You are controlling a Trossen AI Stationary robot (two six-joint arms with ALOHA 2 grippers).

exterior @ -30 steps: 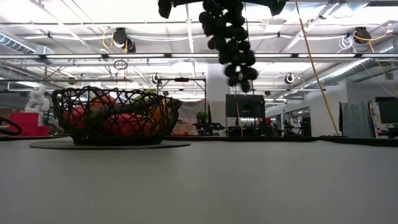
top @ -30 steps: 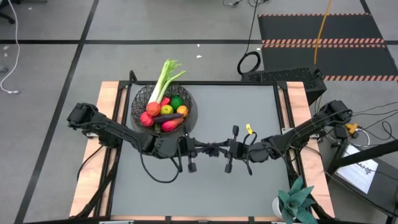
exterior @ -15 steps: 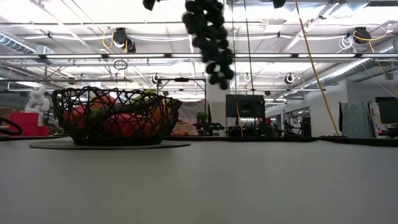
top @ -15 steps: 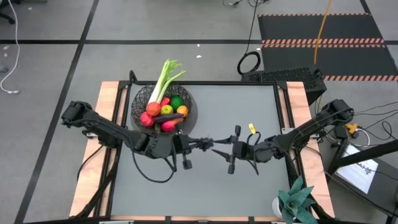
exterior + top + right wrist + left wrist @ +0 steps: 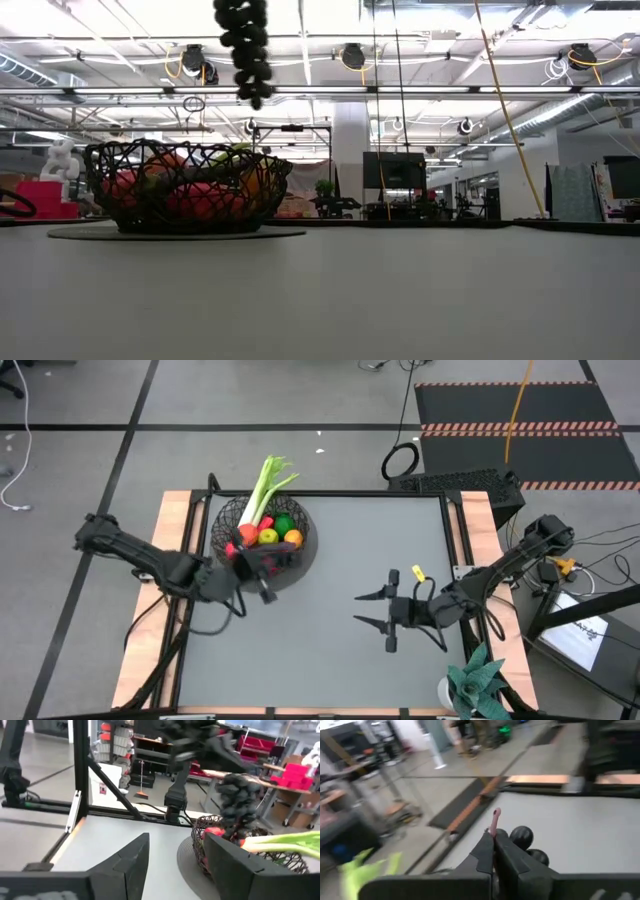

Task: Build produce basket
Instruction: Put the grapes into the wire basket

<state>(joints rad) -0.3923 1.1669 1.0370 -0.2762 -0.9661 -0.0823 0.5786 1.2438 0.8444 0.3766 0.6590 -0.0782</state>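
Note:
The black wire basket (image 5: 222, 525) stands at the table's far left. It holds a leek (image 5: 262, 488), a yellow-green apple (image 5: 268, 537), a lime (image 5: 285, 525), an orange (image 5: 293, 538) and red fruits. My left gripper (image 5: 272, 560) is shut on a bunch of dark grapes (image 5: 245, 45), which hangs high over the basket's near-right rim (image 5: 262, 170). My right gripper (image 5: 368, 610) stands open and holds nothing, level over the table right of centre. The right wrist view shows the grapes (image 5: 239, 800) in front of the basket (image 5: 250, 851). My left gripper pinches the bunch's pink stem (image 5: 494, 818) between its two shut fingers (image 5: 485, 852), with the stem's tip sticking out past them. The fingers point nearly level, coming from the table's left. The grapes (image 5: 522, 837) hang below the fingers, clear of the basket and the table.
A spiky teal plant (image 5: 482, 682) in a white pot stands at the table's near right corner. The grey mat's middle and near part (image 5: 320, 670) are bare. The leek's leaves (image 5: 278, 468) stick out over the basket's far rim.
My right gripper has opened, let go of the grapes and drawn back toward the table's near right. My left gripper, still shut on the stem, has carried the bunch up and toward the table's left, from the middle to over the basket.

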